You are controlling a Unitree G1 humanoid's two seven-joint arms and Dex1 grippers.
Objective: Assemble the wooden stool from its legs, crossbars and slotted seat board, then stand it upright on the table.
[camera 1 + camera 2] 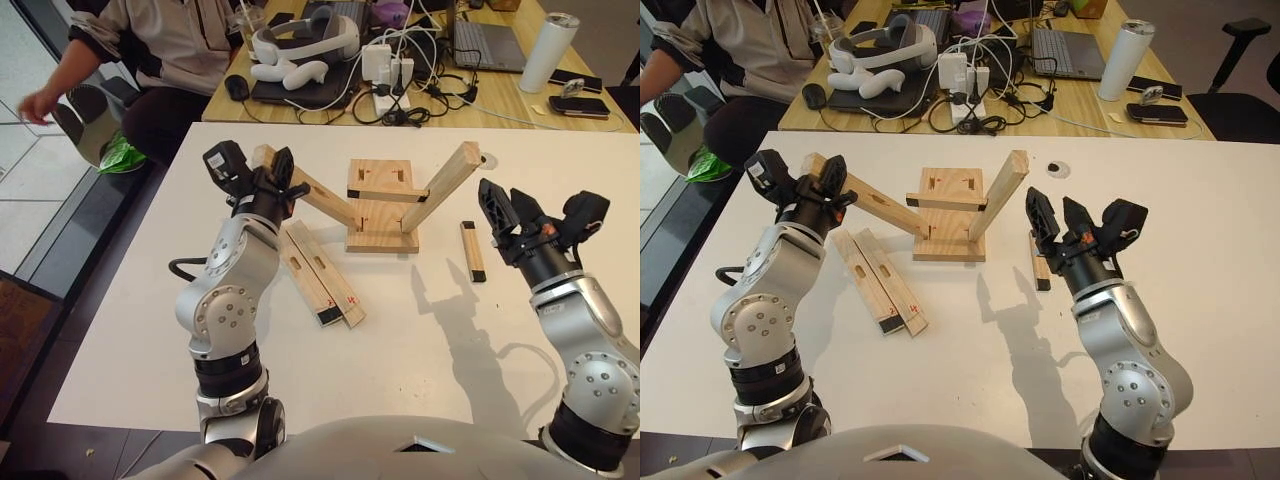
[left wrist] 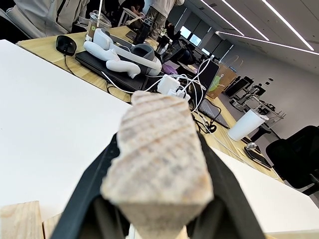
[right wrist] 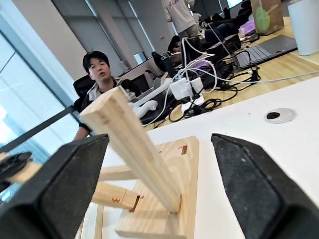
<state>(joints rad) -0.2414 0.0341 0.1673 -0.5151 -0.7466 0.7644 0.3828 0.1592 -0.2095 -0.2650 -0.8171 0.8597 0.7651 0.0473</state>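
On the white table [image 1: 150, 330] the slotted seat board [image 1: 385, 238] lay flat near the middle. Two legs rose from it and splayed apart — the left leg [image 1: 325, 195] leaning far toward the robot's left, the right leg [image 1: 445, 185] tilting to the right. A crossbar [image 1: 385, 195] ran between them just above the board. The left gripper [image 1: 280, 170] was clamped on the upper end of the left leg; its wrist view showed the leg's end grain wedged between the black fingers [image 2: 84, 209]. The right gripper [image 1: 503, 200] hung just beside the right leg, its fingers spread wide and touching nothing. A short loose crossbar [image 1: 472, 250] lay on the table near that gripper — and two loose legs [image 1: 320, 272] lay side by side, touching, beside the left arm.
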